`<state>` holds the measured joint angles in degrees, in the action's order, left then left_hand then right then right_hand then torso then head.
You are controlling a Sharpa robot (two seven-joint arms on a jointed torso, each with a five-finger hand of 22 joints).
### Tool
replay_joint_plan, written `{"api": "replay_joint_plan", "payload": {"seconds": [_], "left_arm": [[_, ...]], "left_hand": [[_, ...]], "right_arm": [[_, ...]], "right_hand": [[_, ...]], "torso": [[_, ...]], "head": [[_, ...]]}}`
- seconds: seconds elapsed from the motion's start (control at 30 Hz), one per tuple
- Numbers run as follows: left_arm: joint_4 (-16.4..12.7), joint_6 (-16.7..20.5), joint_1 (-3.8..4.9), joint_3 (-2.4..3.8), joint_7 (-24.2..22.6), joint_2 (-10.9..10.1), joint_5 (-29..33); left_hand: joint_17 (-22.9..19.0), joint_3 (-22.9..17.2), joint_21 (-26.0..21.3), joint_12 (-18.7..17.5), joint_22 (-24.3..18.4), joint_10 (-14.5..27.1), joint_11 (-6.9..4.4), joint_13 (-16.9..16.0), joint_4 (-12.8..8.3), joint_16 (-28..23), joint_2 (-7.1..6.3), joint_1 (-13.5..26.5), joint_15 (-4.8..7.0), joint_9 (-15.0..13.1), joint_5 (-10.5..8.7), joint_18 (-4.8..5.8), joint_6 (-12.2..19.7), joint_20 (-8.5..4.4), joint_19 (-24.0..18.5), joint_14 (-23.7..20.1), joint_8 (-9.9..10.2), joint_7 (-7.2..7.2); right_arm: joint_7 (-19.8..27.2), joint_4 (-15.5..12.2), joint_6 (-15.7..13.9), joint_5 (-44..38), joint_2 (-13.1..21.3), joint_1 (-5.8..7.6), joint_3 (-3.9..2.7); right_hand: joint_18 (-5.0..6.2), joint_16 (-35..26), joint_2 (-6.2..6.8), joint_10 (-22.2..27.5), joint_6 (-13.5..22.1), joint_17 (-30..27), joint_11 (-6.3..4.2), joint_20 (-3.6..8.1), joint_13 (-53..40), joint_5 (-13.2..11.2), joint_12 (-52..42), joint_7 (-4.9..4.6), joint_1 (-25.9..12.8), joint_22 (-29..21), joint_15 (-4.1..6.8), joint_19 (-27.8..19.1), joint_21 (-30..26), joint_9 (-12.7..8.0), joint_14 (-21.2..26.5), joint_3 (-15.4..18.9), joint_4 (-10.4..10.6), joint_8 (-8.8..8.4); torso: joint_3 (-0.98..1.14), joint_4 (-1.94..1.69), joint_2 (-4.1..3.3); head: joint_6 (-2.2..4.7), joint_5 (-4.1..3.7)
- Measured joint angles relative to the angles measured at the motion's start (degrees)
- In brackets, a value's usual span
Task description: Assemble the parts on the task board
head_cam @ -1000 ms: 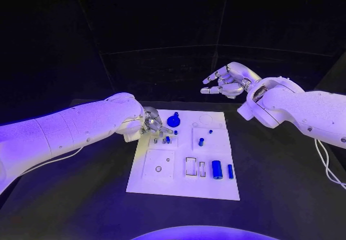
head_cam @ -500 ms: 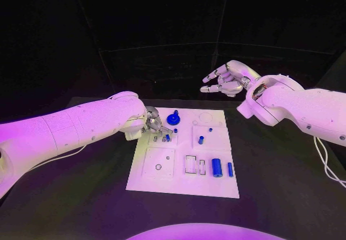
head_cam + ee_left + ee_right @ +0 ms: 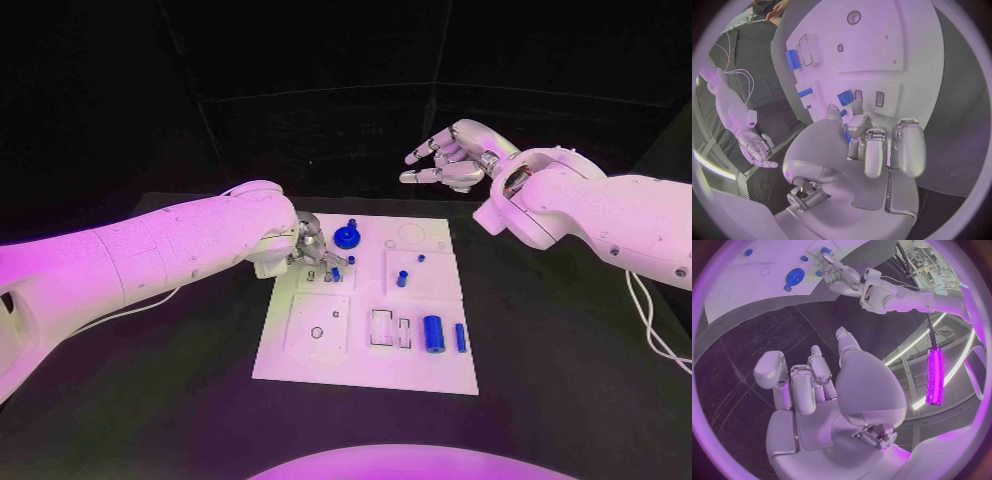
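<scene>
Task board [image 3: 368, 370] lies mid-table; left hand [image 3: 312, 250] down at its far-left corner, fingers pinching a small blue part [image 3: 845, 97]. Right hand [image 3: 450, 160] raised beyond board, fingers loosely apart, holding nothing.

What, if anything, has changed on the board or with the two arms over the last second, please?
Very little. The left robot hand stays down at the far left part of the white board, its fingers among the small blue pieces there, with only a slight shuffle. The right robot hand still hangs in the air beyond the board, empty. The round blue knob and blue cylinder lie where they were.
</scene>
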<state>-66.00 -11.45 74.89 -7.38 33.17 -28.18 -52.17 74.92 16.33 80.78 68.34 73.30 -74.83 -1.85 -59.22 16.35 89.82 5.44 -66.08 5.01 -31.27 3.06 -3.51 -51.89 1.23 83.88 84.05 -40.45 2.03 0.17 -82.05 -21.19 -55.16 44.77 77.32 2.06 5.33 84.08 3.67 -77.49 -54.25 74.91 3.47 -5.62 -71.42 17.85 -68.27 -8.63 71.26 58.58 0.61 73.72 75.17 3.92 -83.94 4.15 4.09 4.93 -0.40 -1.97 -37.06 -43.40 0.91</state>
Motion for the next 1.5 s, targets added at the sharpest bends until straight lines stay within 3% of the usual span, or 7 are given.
{"api": "replay_joint_plan", "payload": {"seconds": [0.9,1.1,1.3,1.5], "left_arm": [[1.16,-1.02,-0.01,-0.63,-0.02,1.61,-0.06],[1.25,-1.17,-0.01,-0.7,-0.09,1.66,-0.07],[1.18,-1.46,-0.01,-0.71,-0.23,1.71,-0.08],[1.07,-1.71,0.0,-0.71,-0.54,1.72,-0.08]], "left_hand": [[-0.01,-0.33,0.0,0.0,0.02,0.0,0.0,0.0,-0.95,0.0,0.62,-1.51,0.0,-0.83,0.01,-0.01,0.31,0.0,0.0,0.0,-0.22,0.09],[-0.01,-1.3,0.0,0.24,0.14,0.0,0.0,-0.07,-2.26,0.0,1.09,-3.59,0.0,-1.37,0.01,-0.01,0.4,0.01,0.0,0.0,-0.22,0.0],[-0.01,-3.74,0.0,0.24,0.06,0.0,0.0,-0.03,-5.47,0.0,1.79,-7.76,0.0,-1.93,0.01,-0.01,0.82,0.01,0.0,0.0,-0.22,0.0],[-0.01,-5.64,0.0,0.24,-0.25,0.11,-0.1,0.29,-7.37,0.0,2.41,-9.7,0.02,-1.96,0.0,-0.01,1.02,-0.1,0.11,-0.03,0.09,-0.19]], "right_arm": [[-0.25,0.3,0.64,-0.07,-0.57,0.0,0.01],[-0.27,0.48,0.74,-0.07,-0.61,0.0,0.01],[-0.29,0.61,0.86,-0.08,-0.78,0.0,0.01],[-0.3,0.71,0.96,-0.08,-0.9,0.0,0.01]], "right_hand": [[0.0,0.0,-0.53,0.0,0.0,-0.01,0.0,0.0,0.01,0.66,-0.28,0.0,0.54,0.01,0.0,0.0,0.0,0.0,0.0,0.31,-0.01,0.2],[0.0,0.0,-0.55,0.0,0.0,-0.01,0.0,0.0,0.02,0.94,-0.28,0.0,0.55,-0.05,0.0,0.0,0.0,-0.01,0.0,0.31,-0.01,0.2],[0.0,0.0,-0.75,0.0,0.0,-0.01,0.0,0.0,0.02,1.28,-0.28,0.0,0.76,-0.13,0.0,0.0,0.0,-0.01,0.0,0.31,0.0,0.2],[0.0,0.0,-0.99,0.0,0.0,-0.01,0.0,0.0,0.02,1.65,-0.28,0.0,0.99,-0.13,0.0,0.0,0.0,-0.01,0.0,0.46,0.14,0.19]], "torso": [[0.05,0.01,-0.07],[0.02,0.0,-0.08],[0.02,-0.03,-0.08],[0.02,-0.03,-0.08]], "head": [[-0.4,-0.35],[-0.53,-0.36],[-0.68,-0.36],[-0.77,-0.29]]}}
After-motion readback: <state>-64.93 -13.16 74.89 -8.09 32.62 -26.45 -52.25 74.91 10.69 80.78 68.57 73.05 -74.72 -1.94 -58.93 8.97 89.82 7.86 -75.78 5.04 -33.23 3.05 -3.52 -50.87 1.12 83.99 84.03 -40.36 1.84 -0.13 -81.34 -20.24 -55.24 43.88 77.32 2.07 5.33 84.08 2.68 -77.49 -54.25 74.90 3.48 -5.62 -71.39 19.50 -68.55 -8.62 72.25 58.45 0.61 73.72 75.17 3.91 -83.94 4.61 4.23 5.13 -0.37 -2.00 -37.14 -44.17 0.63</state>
